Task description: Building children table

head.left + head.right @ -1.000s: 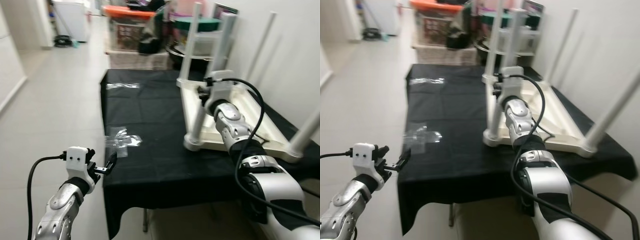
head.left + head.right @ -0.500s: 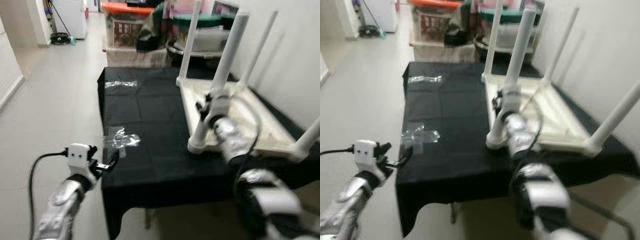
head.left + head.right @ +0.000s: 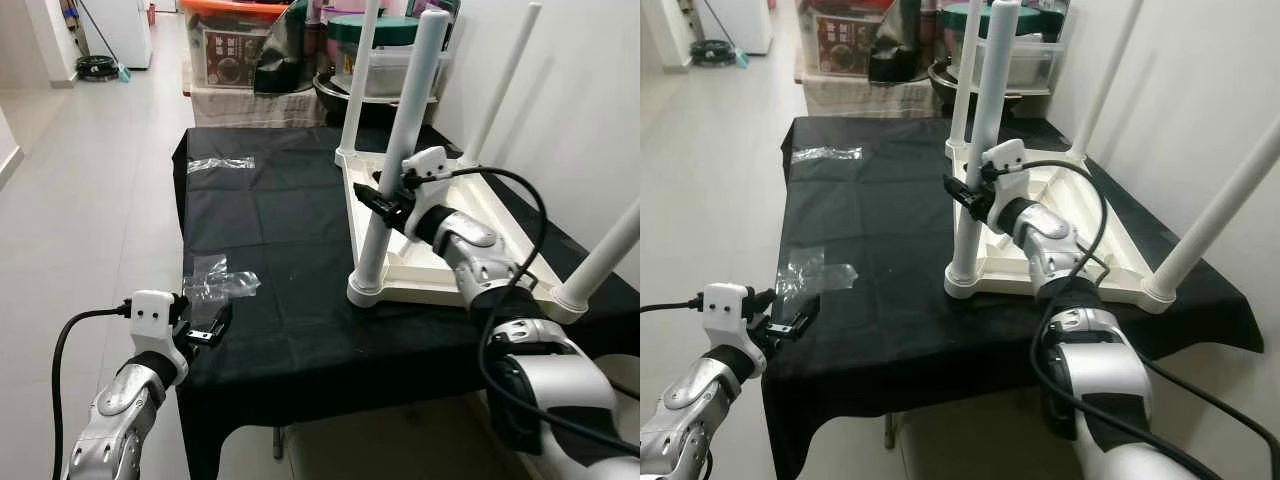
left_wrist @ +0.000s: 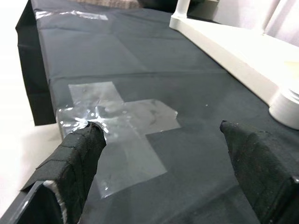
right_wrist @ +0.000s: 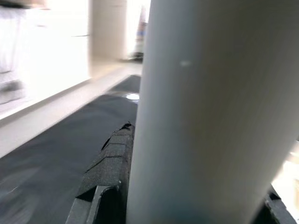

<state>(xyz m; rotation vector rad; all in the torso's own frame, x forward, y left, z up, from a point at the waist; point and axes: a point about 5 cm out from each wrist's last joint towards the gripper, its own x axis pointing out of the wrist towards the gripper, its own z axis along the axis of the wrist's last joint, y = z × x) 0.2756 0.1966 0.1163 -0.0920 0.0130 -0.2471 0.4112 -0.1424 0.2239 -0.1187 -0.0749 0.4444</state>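
Right gripper (image 3: 381, 203) was clamped around the nearest white leg (image 3: 396, 160) of the upturned children's table (image 3: 450, 262), about halfway up the leg, its black fingers (image 5: 108, 172) showing on either side of the pale tube in the right wrist view. That children's table lay upside down on the right part of the bench (image 3: 280, 330), which was draped in a black cloth, with its four white legs pointing up and its top flat on the cloth close to the wall.

Left gripper (image 3: 207, 332) hovered at the near left edge of the bench, its two fingers (image 4: 77, 161) spread wide with nothing between them. Just ahead of it crossed strips of clear tape were stuck flat on the cloth, and one finger sat right at their edge. Another strip of clear tape was stuck near the far left corner of the bench. Beyond the bench stood storage bins (image 3: 232, 55) and a dark bag on a low stand covered with a pale cloth.
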